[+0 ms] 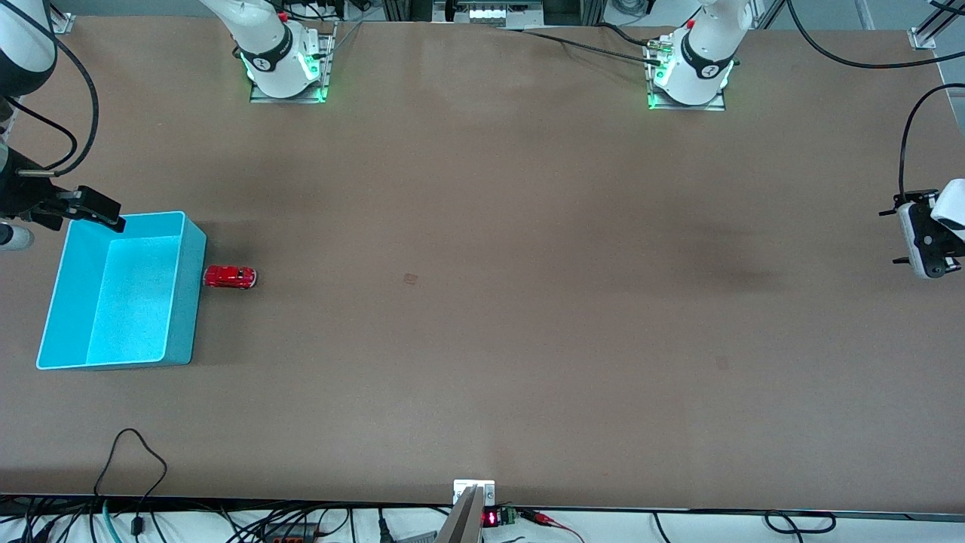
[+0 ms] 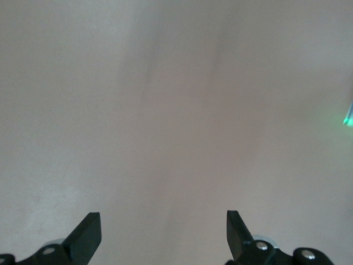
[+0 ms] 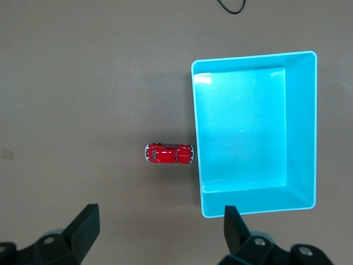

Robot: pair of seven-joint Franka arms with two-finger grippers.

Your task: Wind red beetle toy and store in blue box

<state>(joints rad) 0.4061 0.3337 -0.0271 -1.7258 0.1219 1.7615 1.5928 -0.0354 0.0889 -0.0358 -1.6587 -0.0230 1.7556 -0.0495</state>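
The tiny shiny red beetle toy car [image 1: 230, 277] sits on the brown table [image 1: 482, 302], down at the right arm's end. One end of it is touching, or almost touching, the outside wall of the bright blue plastic box [image 1: 53, 305]. The car is beside the box, on the side that faces the middle of the table. It is not in the box. The box is open on top and has nothing in it.

The right gripper [image 3: 160, 234] hangs high over the table beside the box's top rim. Its two black fingers [image 3: 83, 229] are spread wide apart and hold nothing. Its own camera looks straight down on the car and the box.

The left gripper [image 2: 164, 234] is moving over bare table at the left arm's end, well apart from the car. Its fingers are spread wide too, and it holds nothing.

What could go wrong? The car is very small and smooth, and it has wheels. If a finger bumps it, it may roll away. It is also tight against the box wall, so a finger coming down on that side could hit the wall, push the box, or miss the car. And if the car is let go after winding, it may zoom off.
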